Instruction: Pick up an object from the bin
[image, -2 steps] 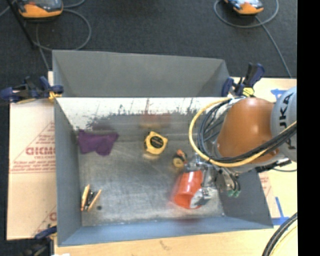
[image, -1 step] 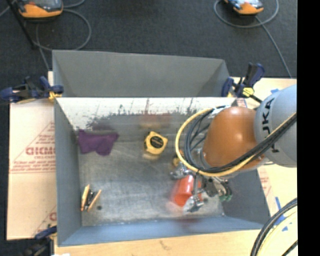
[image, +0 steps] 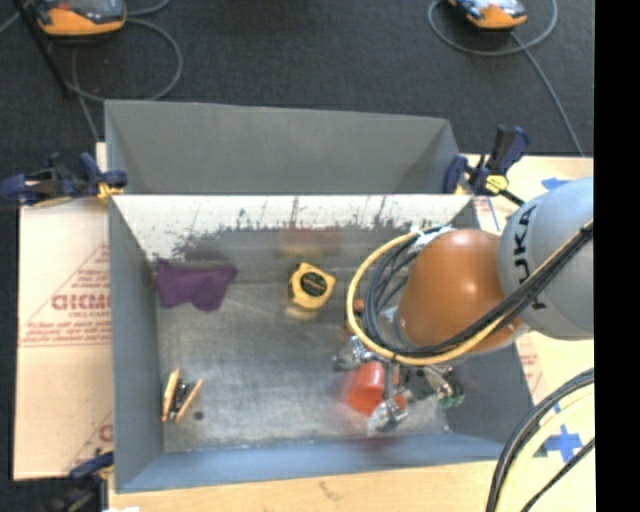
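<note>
The arm (image: 560, 260) comes in from the right, and black letters on its pale grey shell read "KU" before the curve hides the rest. Its wrist carries a smooth, glossy orange cover (image: 455, 290), domed like an egg, with a bundle of black and yellow cables (image: 368, 300) looped round its left side.

Below the cover the claw (image: 392, 400) sits low over the near right part of the bin (image: 280, 150), close to the front wall. It shows as a blurred cluster of metal and dark parts, and whether it is open or closed cannot be told, nor whether it has hold of anything.

A red thing (image: 363, 388), rounded and smooth-looking, lies on the floor just left of the claw, touching or overlapping it in this view. Its kind cannot be made out.

The bin is dull grey sheet metal with sloped walls; the far wall is scuffed with dark streaks.

A purple cloth (image: 190, 283), soft and crumpled, lies at the far left. A yellow tape measure (image: 310, 286), squarish with a dark round centre, lies mid-floor towards the far wall. A slim orange-and-black piece (image: 178, 397) lies near the front left corner. No writing on these can be read.
</note>
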